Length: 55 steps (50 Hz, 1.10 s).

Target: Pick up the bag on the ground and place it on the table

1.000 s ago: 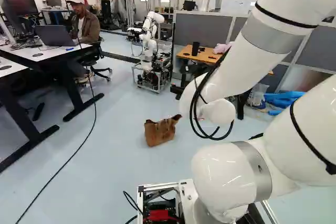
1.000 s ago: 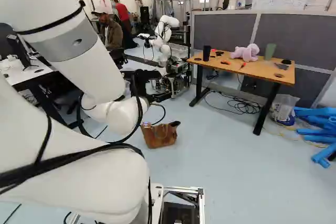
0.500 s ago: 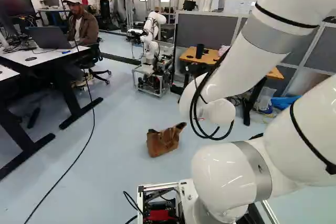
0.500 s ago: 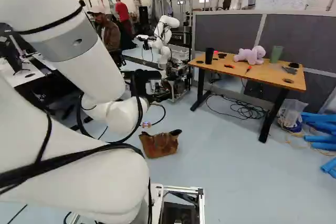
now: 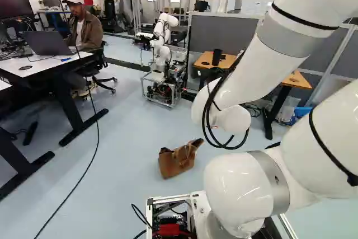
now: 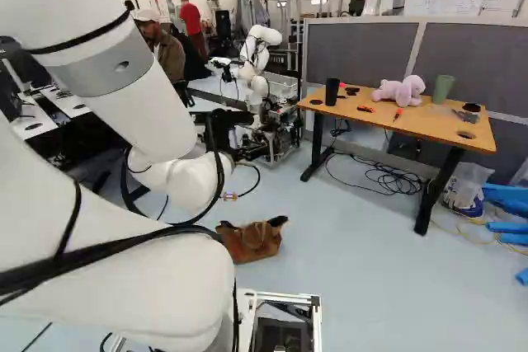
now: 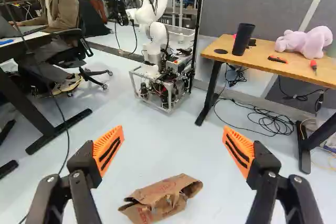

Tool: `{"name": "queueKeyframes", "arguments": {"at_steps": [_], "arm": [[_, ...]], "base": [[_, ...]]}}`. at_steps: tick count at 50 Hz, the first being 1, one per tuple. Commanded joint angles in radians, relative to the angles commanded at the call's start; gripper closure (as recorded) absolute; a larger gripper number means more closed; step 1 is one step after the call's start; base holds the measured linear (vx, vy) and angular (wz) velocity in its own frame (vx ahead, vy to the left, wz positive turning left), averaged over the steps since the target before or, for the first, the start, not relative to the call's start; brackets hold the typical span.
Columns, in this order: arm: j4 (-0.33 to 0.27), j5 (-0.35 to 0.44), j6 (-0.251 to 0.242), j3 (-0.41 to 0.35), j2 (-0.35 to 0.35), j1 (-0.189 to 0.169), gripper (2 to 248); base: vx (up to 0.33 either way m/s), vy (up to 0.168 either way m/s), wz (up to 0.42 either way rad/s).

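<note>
The bag (image 7: 170,190), brown and soft-sided, lies on the floor (image 7: 157,145), below and ahead of the gripper (image 6: 223,131), nearer the finger on the desk's side. The gripper is spread wide, orange pads (image 7: 108,150) well apart, with hold of nothing. Ahead of it and to its right stands the table (image 6: 429,124), well apart from the bag. On it are a black cup (image 6: 332,92), a pink plush toy (image 6: 400,91) and a green cup (image 6: 442,88); loose cables (image 7: 270,121) lie beneath. Straight ahead, beyond the bag, is another robot (image 7: 156,32). To the gripper's left is the desk (image 5: 47,66) with a laptop (image 5: 47,43).
</note>
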<state>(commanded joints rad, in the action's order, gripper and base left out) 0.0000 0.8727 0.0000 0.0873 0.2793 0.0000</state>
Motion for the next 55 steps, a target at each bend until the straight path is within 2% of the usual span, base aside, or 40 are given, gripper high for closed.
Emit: {"name": "queueKeyframes", "arguments": {"at_steps": [31,55], "arm": [[0.000,-0.011,0.000,0.095,-0.109,0.016,3],[0.001,-0.048,0.000,0.198,-0.276,0.032,3]], "base": [[0.029,0.009,-0.004],[0.000,0.000,0.000]]}}
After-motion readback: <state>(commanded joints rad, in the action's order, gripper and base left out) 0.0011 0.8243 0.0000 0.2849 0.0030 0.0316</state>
